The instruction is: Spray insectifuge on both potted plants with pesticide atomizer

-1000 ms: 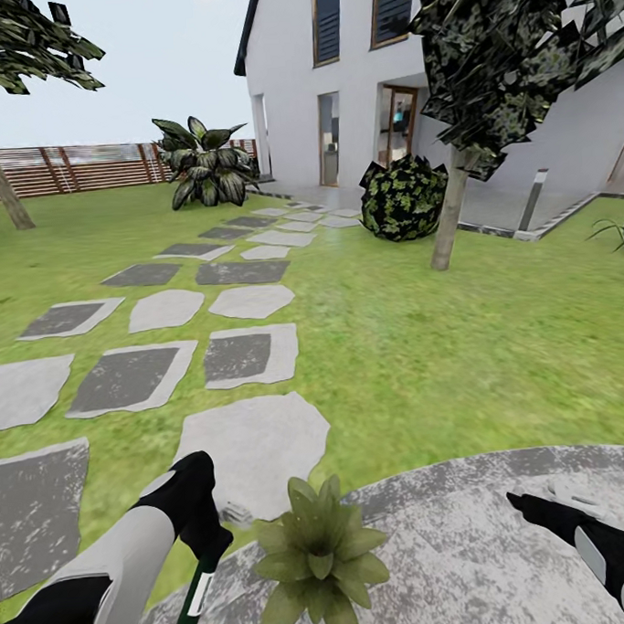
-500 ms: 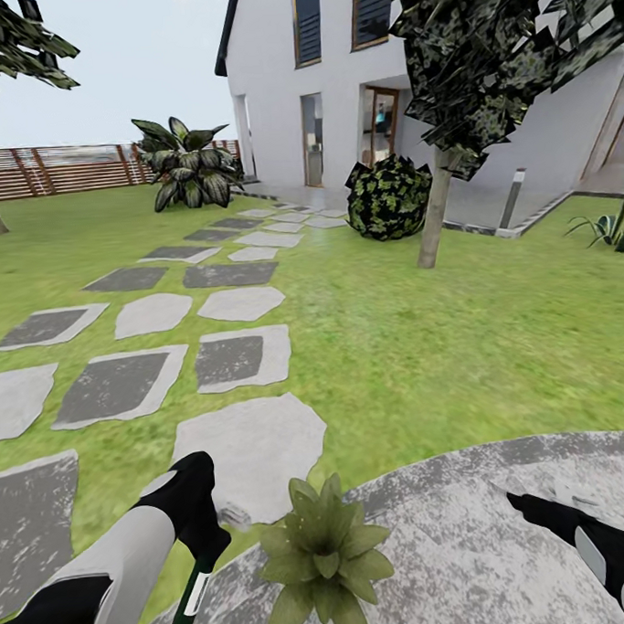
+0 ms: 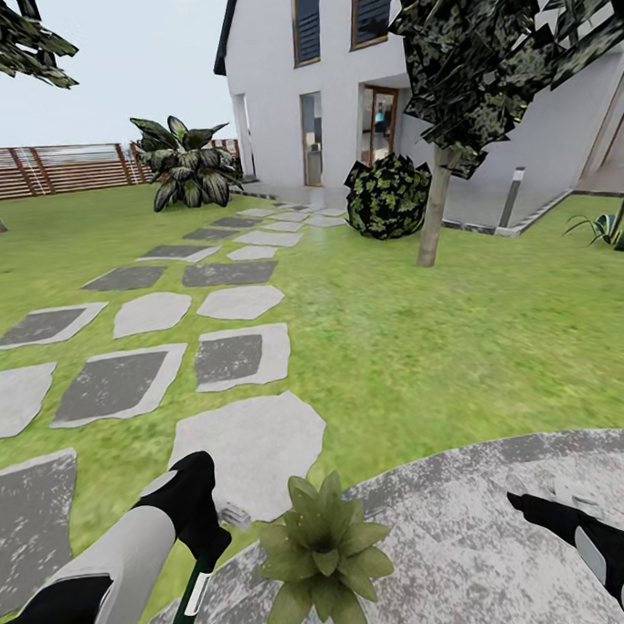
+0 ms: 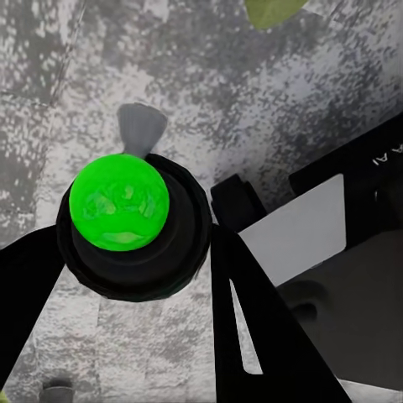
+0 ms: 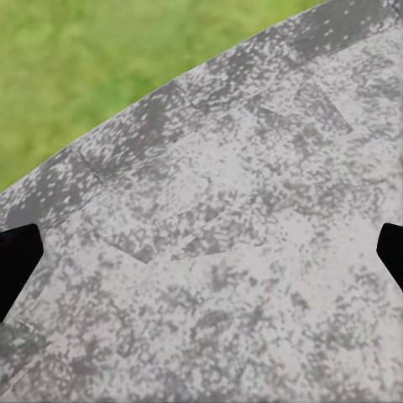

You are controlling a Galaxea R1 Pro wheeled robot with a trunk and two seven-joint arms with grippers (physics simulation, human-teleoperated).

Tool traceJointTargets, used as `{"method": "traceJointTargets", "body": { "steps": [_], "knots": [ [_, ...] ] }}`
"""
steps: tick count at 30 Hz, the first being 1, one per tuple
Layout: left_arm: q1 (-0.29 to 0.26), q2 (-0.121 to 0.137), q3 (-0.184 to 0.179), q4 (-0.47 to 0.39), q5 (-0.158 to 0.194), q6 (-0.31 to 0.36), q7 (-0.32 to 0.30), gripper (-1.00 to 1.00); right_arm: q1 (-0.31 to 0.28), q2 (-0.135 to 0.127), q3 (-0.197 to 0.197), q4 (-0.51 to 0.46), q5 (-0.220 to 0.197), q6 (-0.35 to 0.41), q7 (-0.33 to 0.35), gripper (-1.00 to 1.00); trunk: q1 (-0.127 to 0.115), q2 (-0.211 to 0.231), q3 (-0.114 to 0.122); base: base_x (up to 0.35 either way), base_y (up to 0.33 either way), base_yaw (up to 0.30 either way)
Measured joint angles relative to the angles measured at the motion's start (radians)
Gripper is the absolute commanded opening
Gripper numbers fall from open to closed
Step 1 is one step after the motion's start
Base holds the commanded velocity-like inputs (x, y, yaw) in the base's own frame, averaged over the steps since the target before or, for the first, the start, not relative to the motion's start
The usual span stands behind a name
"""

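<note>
Over the mottled patio point(image 3: 470, 541) by the lawn, my left claw point(image 3: 204, 548) reaches down, clamped on the pesticide atomizer point(image 3: 192, 600) just beside a potted plant point(image 3: 323, 554), while my right claw point(image 3: 533, 506) hovers low, spread empty.

I am standing in a home garden: a green lawn point(image 3: 460, 341) is spreading across the middle of the frame, grey stepping slabs point(image 3: 232, 357) are leading toward a white house point(image 3: 337, 82) at upper centre, and a wooden fence point(image 3: 57, 168) is running along the upper left.
</note>
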Motion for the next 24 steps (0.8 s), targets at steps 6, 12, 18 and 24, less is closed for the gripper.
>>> {"method": "traceJointTargets", "body": {
  "steps": [6,12,18,24],
  "knots": [
    [0.000,0.000,0.000,-0.001,0.000,0.001,0.000,-1.00,0.000,0.000,0.000,0.001,0.000,0.000,0.000,1.00,0.023,-0.042,-0.026,0.000,0.000,0.000],
    [0.000,0.001,0.000,-0.002,-0.001,0.001,0.000,-1.00,0.000,0.001,0.000,0.001,0.000,0.000,-0.001,1.00,0.038,-0.070,-0.047,0.000,0.000,0.000],
    [0.000,0.001,0.001,-0.003,0.000,0.001,0.000,-1.00,0.000,0.001,0.000,0.001,0.000,0.000,-0.005,1.00,0.038,-0.070,-0.048,0.000,0.000,0.000],
    [0.000,0.000,0.000,-0.001,-0.012,0.001,0.000,-1.00,0.000,0.001,0.001,0.004,0.002,0.000,-0.002,1.00,0.038,-0.070,-0.048,0.071,0.060,0.000]
  ]
}}
